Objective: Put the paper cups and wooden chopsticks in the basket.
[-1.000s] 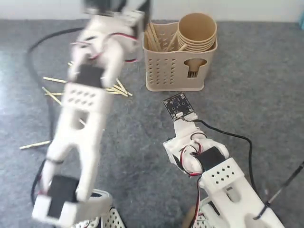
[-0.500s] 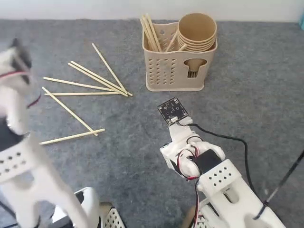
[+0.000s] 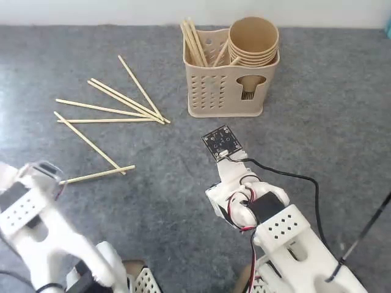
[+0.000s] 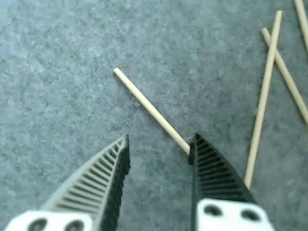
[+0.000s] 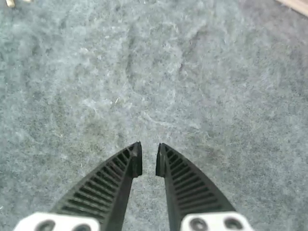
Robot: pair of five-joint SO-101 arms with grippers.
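- Hovering low over the grey carpeted counter, the left pincer is gaping wide, with one loose wooden chopstick running up to one fingertip.
- The right pincer is hanging above bare carpet, narrowed to a thin slit and gripping nothing.
- The stacked brown paper cups are sitting in the beige perforated plastic basket, with upright chopsticks standing beside them.
- Scattered chopsticks are lying on the counter beside the basket.

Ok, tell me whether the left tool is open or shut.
Open: the left tool has its jaws wide apart, above a chopstick.
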